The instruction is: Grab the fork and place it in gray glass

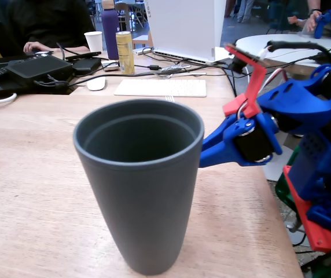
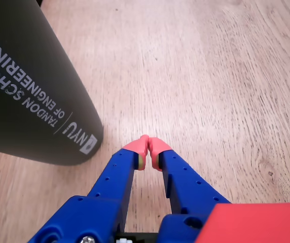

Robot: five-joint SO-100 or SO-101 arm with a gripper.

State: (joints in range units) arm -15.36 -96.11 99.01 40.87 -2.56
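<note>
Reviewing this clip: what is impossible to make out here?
- Fork: all but the tines hidden behind the gray glass in the fixed view; not in the wrist view.
- Glass interior: hidden below its rim in the fixed view.
- Gripper fingertips: behind the glass in the fixed view.
- Glass top: cropped in the wrist view.

Gray glass (image 1: 139, 185): matte, opaque, plastic-like wall, white print on side in wrist view. Table (image 2: 216, 76): pale wood, visible grain, smooth. Gripper (image 2: 148, 147): blue plastic, slightly glossy, red tips.

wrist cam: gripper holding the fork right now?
No. In the wrist view the gripper is shut, red tips touching with nothing between them, above bare table beside the gray glass; no fork is visible.
</note>
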